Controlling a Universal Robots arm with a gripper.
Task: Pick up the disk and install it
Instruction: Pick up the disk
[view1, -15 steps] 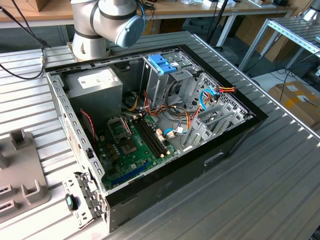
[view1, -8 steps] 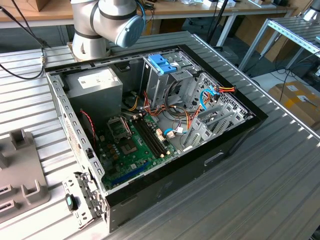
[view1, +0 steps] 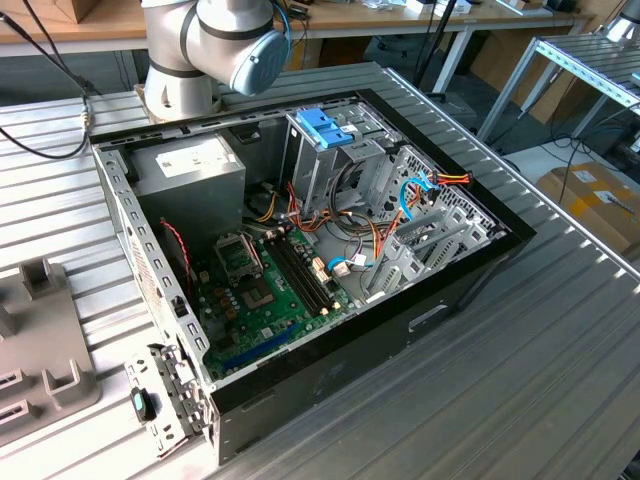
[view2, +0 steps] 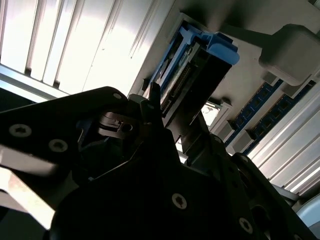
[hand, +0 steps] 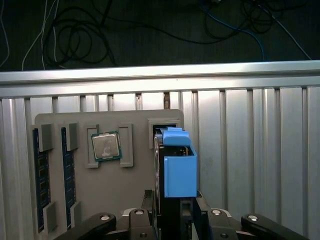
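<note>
The disk (hand: 180, 175) is a dark drive with bright blue rails, standing on edge at a slot of the grey parts tray (hand: 100, 200). My gripper (hand: 175, 206) straddles it, one finger against each flat side, shut on it. In the second wrist view the disk (view2: 200, 65) rises from between the dark fingers (view2: 154, 102) of the gripper (view2: 175, 117). The open computer case (view1: 470, 290) lies on the ribbed metal table, away from the tray.
On the tray beside the disk lie a processor chip (hand: 105, 146) and two memory sticks (hand: 41, 175). Inside the case stands a metal drive cage with a blue latch (view1: 325, 128), among loose cables (view1: 385, 235). The arm's base (view1: 185, 60) sits behind the case.
</note>
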